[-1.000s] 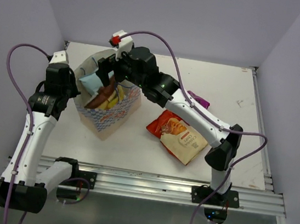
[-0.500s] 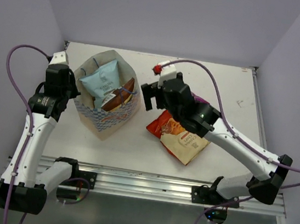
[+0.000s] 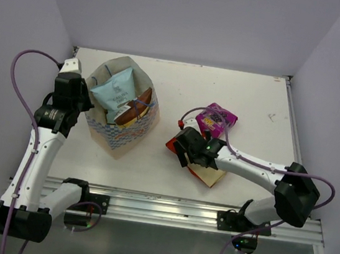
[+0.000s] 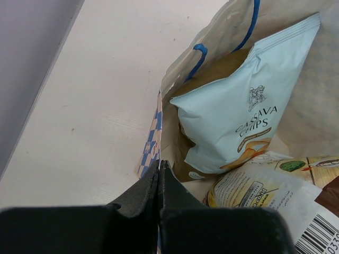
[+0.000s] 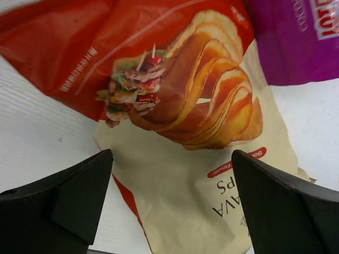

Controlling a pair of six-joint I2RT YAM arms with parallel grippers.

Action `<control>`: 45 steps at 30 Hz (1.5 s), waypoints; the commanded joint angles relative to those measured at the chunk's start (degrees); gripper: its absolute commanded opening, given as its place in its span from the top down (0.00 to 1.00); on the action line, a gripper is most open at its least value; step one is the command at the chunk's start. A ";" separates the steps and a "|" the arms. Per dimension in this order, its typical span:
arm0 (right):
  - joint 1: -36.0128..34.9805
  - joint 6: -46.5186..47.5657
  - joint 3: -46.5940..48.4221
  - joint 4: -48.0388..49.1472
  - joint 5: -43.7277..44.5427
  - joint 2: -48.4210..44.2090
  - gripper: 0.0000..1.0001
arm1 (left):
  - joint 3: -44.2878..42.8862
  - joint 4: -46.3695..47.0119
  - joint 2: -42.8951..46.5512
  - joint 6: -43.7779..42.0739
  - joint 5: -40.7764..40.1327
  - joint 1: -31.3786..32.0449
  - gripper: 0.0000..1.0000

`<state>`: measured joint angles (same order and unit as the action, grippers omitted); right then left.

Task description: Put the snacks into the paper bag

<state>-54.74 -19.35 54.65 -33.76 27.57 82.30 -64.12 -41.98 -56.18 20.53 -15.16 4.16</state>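
Observation:
The paper bag stands open at the left of the table. The light blue chip bag and the brown-and-dark-red chip bag lie inside it. My left gripper is shut on the bag's left rim; the left wrist view shows the jaws closed on the patterned wall, with the light blue bag inside. My right gripper is open, low over the red-and-cream chip bag; its fingers straddle the bag in the right wrist view. The small purple packet lies just behind.
The white table is walled at the back and on both sides. A metal rail runs along its near edge. The right arm's purple cable loops over the purple packet.
My right gripper has left the paper bag, swung right and dropped low over the red-and-cream chip bag. The light blue chip bag stays in the paper bag. The left arm holds still.

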 commanded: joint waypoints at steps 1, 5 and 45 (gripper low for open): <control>2.79 -1.39 -3.14 5.89 -5.05 2.24 0.01 | 0.48 0.58 0.28 0.82 1.18 0.49 1.00; 4.91 -0.86 -5.78 9.49 -9.89 6.90 0.02 | 0.40 0.14 1.07 0.82 0.66 0.49 1.00; 5.17 -7.61 82.56 8.88 -38.71 35.38 1.00 | -0.22 -0.04 2.22 0.38 -0.40 0.58 1.00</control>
<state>-49.08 -16.53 141.18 -28.29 6.76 113.38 -64.12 -42.48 -55.05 20.53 -15.20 4.32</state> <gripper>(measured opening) 0.037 0.007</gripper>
